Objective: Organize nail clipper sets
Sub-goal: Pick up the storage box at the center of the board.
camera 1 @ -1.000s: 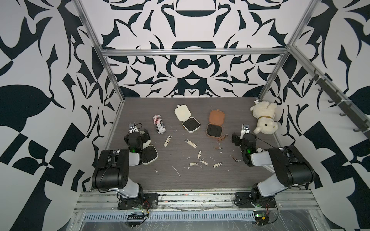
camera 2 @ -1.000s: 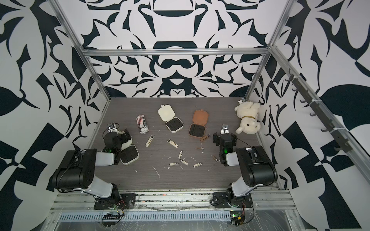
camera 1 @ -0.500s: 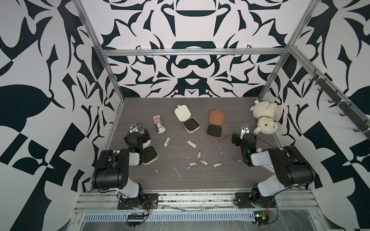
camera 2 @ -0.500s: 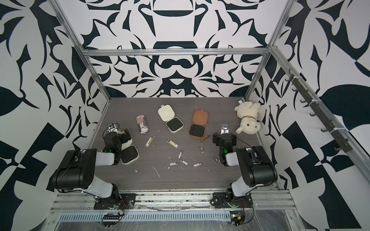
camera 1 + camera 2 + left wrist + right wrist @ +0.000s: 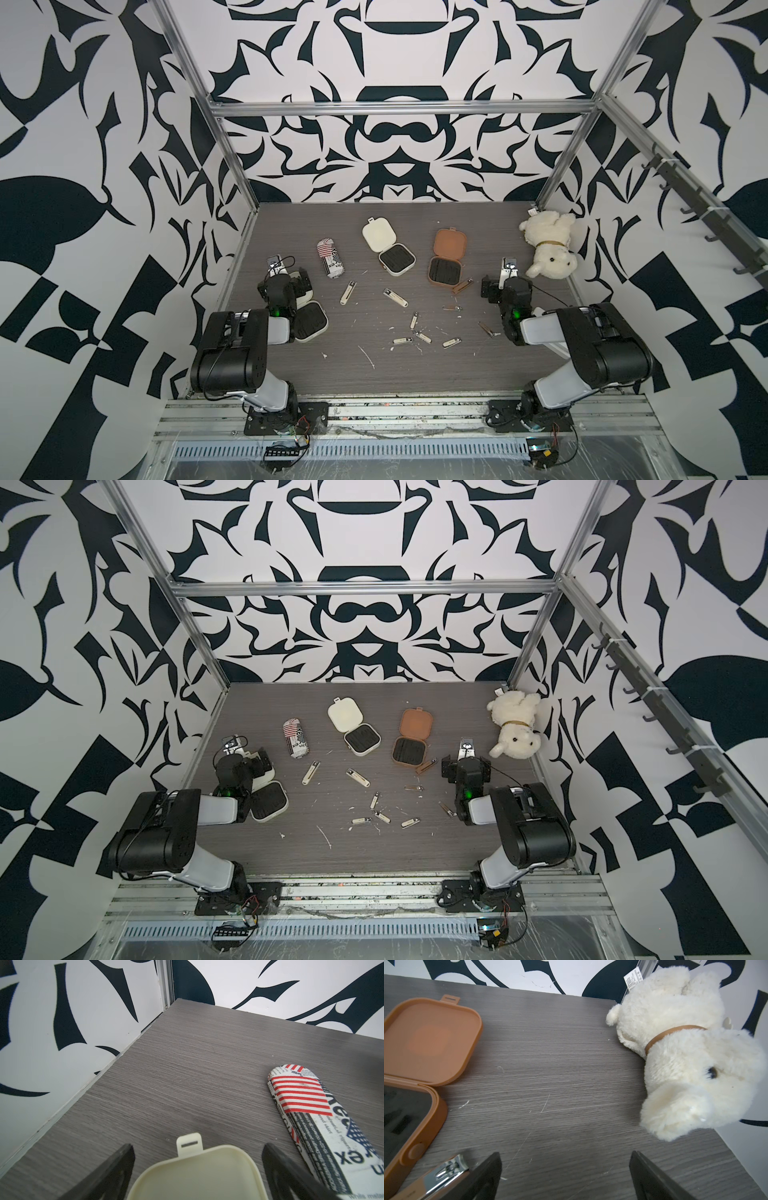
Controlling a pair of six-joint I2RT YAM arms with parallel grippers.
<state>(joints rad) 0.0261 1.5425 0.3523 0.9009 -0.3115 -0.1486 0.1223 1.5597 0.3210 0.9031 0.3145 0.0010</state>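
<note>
**Operator:** Report the near zone of the table [image 5: 374,374].

**Technician:** A cluster of small clippers [image 5: 415,332] lies loose at front centre, well apart from every case. A lone clipper [image 5: 486,329] lies just beside the right arm.

**Operator:** State of the left gripper [image 5: 197,1147]?

**Technician:** The jaws stand wide apart and clamp nothing. The lid of the near cream case [image 5: 197,1178] lies between the fingers [image 5: 116,1167], with a gap visible on each side. In both top views this case lies hinged open. Its black ribbed insert [image 5: 311,326] faces up on the half nearer the front.

**Operator:** State of the right gripper [image 5: 564,1154]?

**Technician:** The jaws stand wide apart with bare table between them. A brown-handled clipper [image 5: 442,1174] lies just beside one finger and close against the brown case [image 5: 425,1043]. Contact with the case cannot be confirmed.

**Operator:** Mid zone?

**Technician:** A cream clipper [image 5: 348,292] and a second cream clipper [image 5: 395,297] lie flat between the two arms, apart from each other.

**Operator:** Far zone?

**Technician:** The brown case and the centre cream case [image 5: 388,252] lie open side by side, with lids toward the back wall and black inserts up. The long newspaper-print case lies flat to the left of the centre cream case. The plush dog [image 5: 548,249] lies in the far right corner, against the wall.
</note>
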